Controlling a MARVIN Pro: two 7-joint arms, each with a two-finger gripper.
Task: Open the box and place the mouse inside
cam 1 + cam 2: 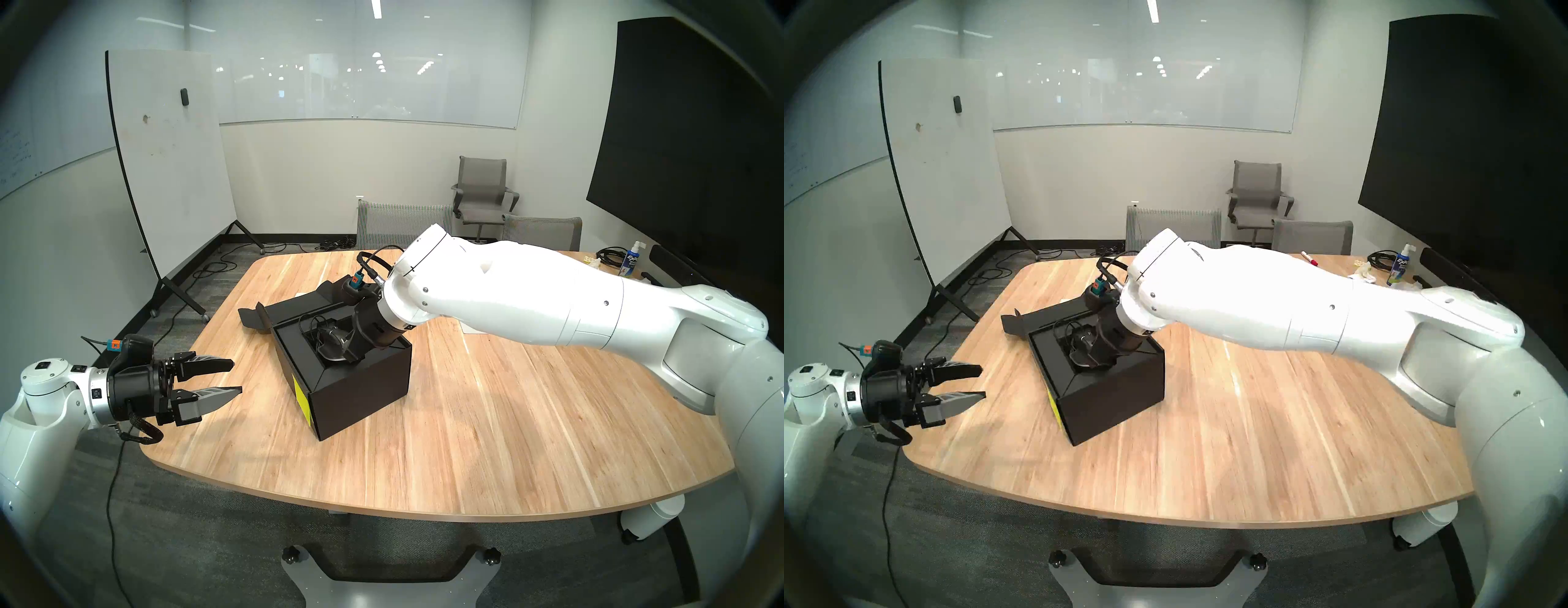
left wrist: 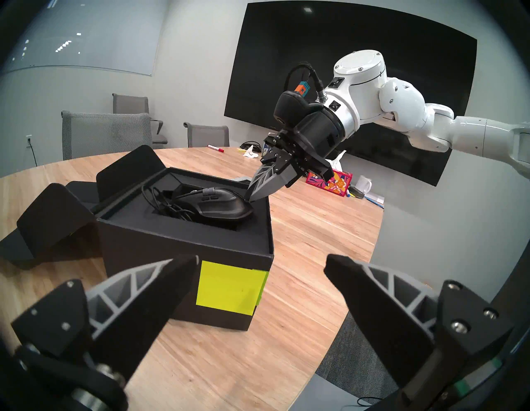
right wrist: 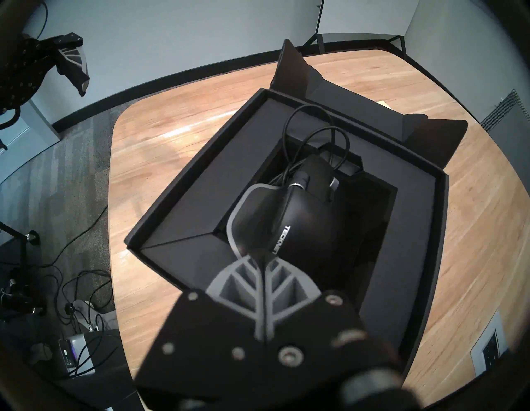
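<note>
The black box [image 1: 360, 382] stands open mid-table, its flap lid [image 1: 292, 312] folded back on the far side and a yellow sticky note [image 2: 229, 290] on its left wall. The black mouse [image 3: 292, 226] lies in the recessed insert with its coiled cable [image 3: 315, 137] beside it; it also shows in the left wrist view [image 2: 223, 203]. My right gripper [image 3: 262, 258] points down into the box with its fingers together, the tips touching the mouse's rear edge. My left gripper [image 1: 237, 376] is open and empty, held over the table's left edge, apart from the box.
A red floral tissue box [image 2: 329, 183], a white mug [image 2: 364, 183] and a red marker [image 2: 215, 148] sit on the table's far right side, with a spray bottle [image 1: 632, 259]. Chairs [image 1: 403, 225] stand behind the table; a whiteboard [image 1: 169, 148] stands at the left.
</note>
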